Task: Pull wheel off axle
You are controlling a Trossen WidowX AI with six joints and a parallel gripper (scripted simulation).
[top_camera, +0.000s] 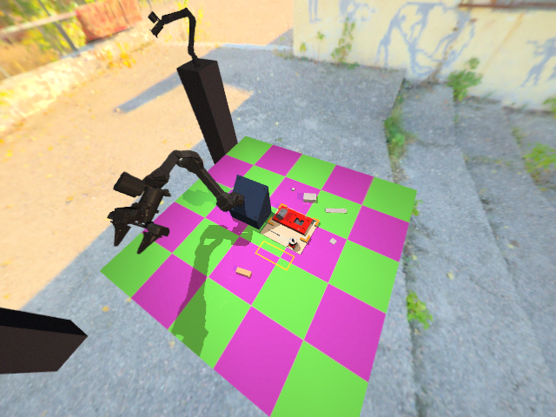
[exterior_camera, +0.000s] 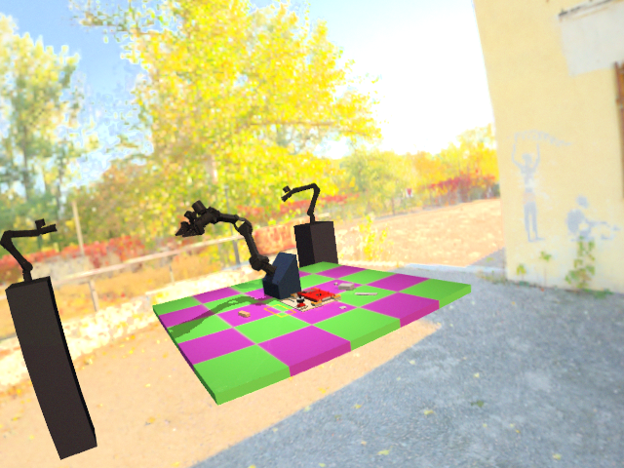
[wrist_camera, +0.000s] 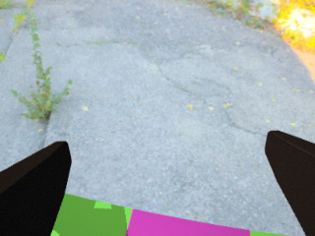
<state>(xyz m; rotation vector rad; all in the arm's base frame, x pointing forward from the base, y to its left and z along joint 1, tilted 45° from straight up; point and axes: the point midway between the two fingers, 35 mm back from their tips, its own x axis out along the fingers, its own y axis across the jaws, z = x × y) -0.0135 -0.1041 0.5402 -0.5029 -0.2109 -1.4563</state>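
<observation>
At the left of the top view, a black robot arm [top_camera: 188,172] reaches up and away from its dark blue base [top_camera: 251,201], ending in a claw [top_camera: 136,235] that hangs high over the left edge of a green and magenta checkered table [top_camera: 314,323]. The claw is spread wide with nothing between its fingers; in the wrist view its two dark fingers sit at the far left and far right of the frame, with grey pavement and a strip of the table edge below. Further right in the top view, near the middle of the table, a small tan block [top_camera: 243,272] lies alone. Just right of it is the marked area [top_camera: 274,254], a yellow outlined rectangle with nothing inside it. Touching its upper right side is a pale board [top_camera: 281,233] carrying a red part [top_camera: 294,218], and the small dark wheel [top_camera: 293,242] sits on its upright axle at the board's lower corner, well apart from the claw. Right of the board lie three pale scraps [top_camera: 335,209].
</observation>
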